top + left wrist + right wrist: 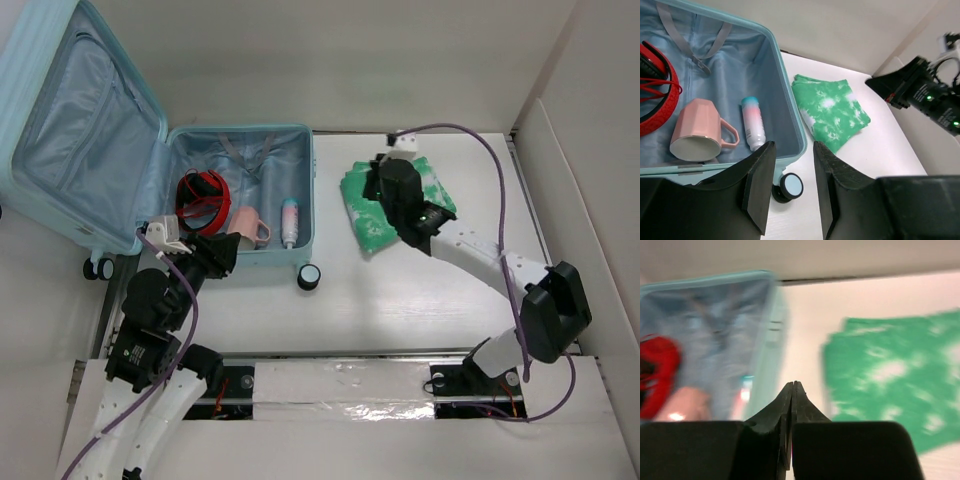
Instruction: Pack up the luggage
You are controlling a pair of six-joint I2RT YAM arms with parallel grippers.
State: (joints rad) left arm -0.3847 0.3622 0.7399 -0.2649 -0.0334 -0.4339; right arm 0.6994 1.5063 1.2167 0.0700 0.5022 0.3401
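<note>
The aqua-blue luggage [300, 190] lies open at the left, lid [75, 120] propped up. Inside it are red headphones [203, 197], a pink mug [248, 224] and a small pink-and-white bottle [290, 221]; all three show in the left wrist view too, the mug [696, 130] beside the bottle [753, 123]. A folded green-and-white cloth [365, 205] lies on the table right of the luggage, also in the right wrist view [890, 390]. My left gripper [222, 252] is open and empty at the luggage's near edge. My right gripper [378, 180] is shut and empty above the cloth.
A black-and-white caster wheel [309, 277] sticks out at the luggage's near right corner; another [97, 268] shows at the near left. White walls enclose the table at the back and right. The right arm [480, 255] stretches across the right side.
</note>
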